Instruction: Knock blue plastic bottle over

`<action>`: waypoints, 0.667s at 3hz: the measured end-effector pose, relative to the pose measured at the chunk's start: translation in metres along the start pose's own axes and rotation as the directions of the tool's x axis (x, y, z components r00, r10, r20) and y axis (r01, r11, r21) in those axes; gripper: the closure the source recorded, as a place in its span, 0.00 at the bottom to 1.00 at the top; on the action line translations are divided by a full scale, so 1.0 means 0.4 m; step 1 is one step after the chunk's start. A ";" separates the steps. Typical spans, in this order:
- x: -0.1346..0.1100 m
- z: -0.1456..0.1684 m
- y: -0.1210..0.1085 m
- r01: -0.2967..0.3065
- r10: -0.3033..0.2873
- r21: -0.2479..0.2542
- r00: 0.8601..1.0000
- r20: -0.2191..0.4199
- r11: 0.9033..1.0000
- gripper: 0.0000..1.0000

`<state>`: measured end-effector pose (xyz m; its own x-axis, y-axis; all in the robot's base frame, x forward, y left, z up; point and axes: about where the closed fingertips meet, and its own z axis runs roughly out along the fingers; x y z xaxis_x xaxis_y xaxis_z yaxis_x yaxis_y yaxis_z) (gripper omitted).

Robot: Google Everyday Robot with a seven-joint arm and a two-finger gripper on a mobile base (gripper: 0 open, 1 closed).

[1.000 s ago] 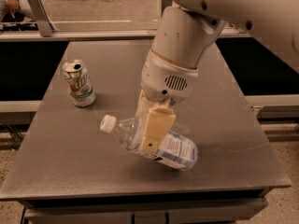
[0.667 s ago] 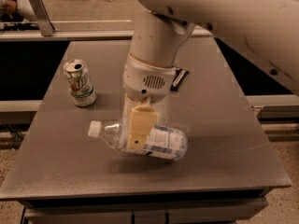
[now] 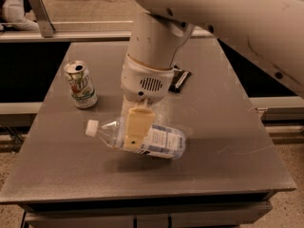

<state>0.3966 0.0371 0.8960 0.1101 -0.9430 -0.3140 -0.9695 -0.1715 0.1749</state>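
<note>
The blue plastic bottle (image 3: pixel 164 141) is held on its side above the front middle of the grey table (image 3: pixel 232 141), its white cap (image 3: pixel 91 127) pointing left. It tilts slightly and a shadow shows under it. My gripper (image 3: pixel 135 133) comes down from the white arm onto the bottle's middle. One tan finger (image 3: pixel 137 122) crosses the front of the bottle; the other finger is hidden behind it. The gripper is opening around the bottle.
A green-and-white soda can (image 3: pixel 80 84) stands upright at the left of the table. A small dark packet (image 3: pixel 179 79) lies behind the arm. The big white arm fills the upper right. A rail runs along the back.
The gripper and the bottle have moved together to the left, and the bottle has stayed on its side. The can has not moved.
</note>
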 end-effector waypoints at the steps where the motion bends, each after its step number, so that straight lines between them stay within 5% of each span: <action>1: -0.020 0.043 -0.003 -0.051 0.052 0.066 0.998 -0.018 0.997 0.36; 2: -0.011 0.096 -0.011 -0.162 0.171 0.149 0.984 -0.051 0.975 0.13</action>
<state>0.3918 0.0531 0.8608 -0.0466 -0.9716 -0.2319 -0.9962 0.0282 0.0821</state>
